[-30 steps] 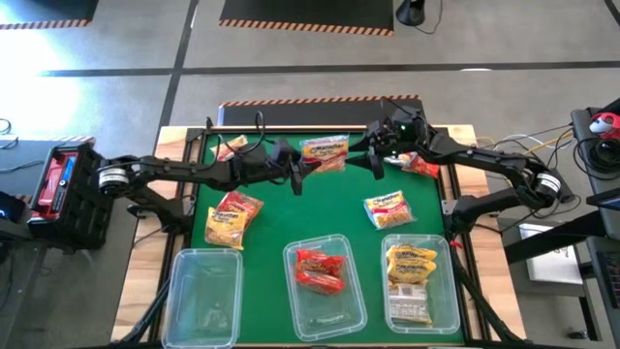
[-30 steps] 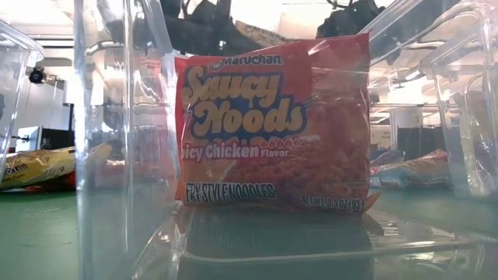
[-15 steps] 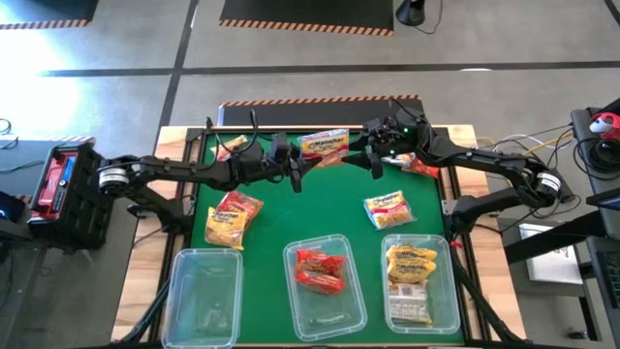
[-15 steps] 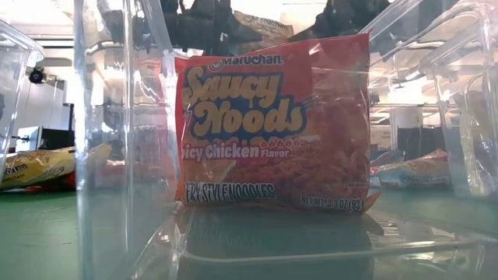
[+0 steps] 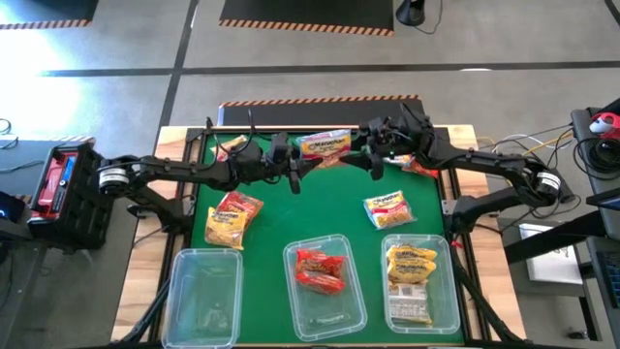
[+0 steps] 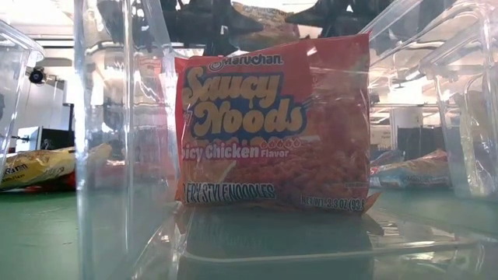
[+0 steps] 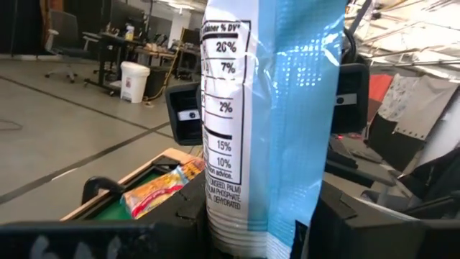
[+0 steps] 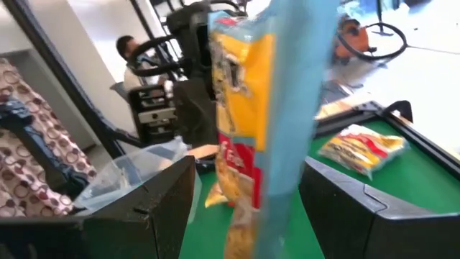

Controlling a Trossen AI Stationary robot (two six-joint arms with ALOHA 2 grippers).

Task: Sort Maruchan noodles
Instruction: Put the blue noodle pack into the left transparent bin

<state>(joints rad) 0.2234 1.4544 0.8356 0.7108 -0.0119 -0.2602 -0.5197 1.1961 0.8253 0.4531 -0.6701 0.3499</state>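
Left pincer (image 5: pixel 294 167) grips a blue-backed noodle packet (image 5: pixel 325 146) above the far desk (image 5: pixel 320 208); right pincer (image 5: pixel 376 155) wide open around it.

Table (image 5: pixel 291 208): three bins in a row along its near edge, loose packets behind them
Left bin (image 5: pixel 203 296): at the near left corner
Middle bin (image 5: pixel 326 289): packets (image 5: pixel 320 269) lying in it
Right bin (image 5: pixel 419 284): stacked packets (image 5: pixel 411 264) in it
Loose packet, left (image 5: pixel 232 215): on the mat just behind the left bin
Loose packet, right (image 5: pixel 387 209): on the mat behind the right bin
Raised packet (image 5: pixel 325 145): above the far middle of the table, between left gripper (image 5: pixel 291 163) and right gripper (image 5: pixel 373 155)
Far-left packet (image 5: pixel 231 147): by the far edge, partly under the left arm
Far-right packet (image 5: pixel 422 167): by the far right, partly under the right arm
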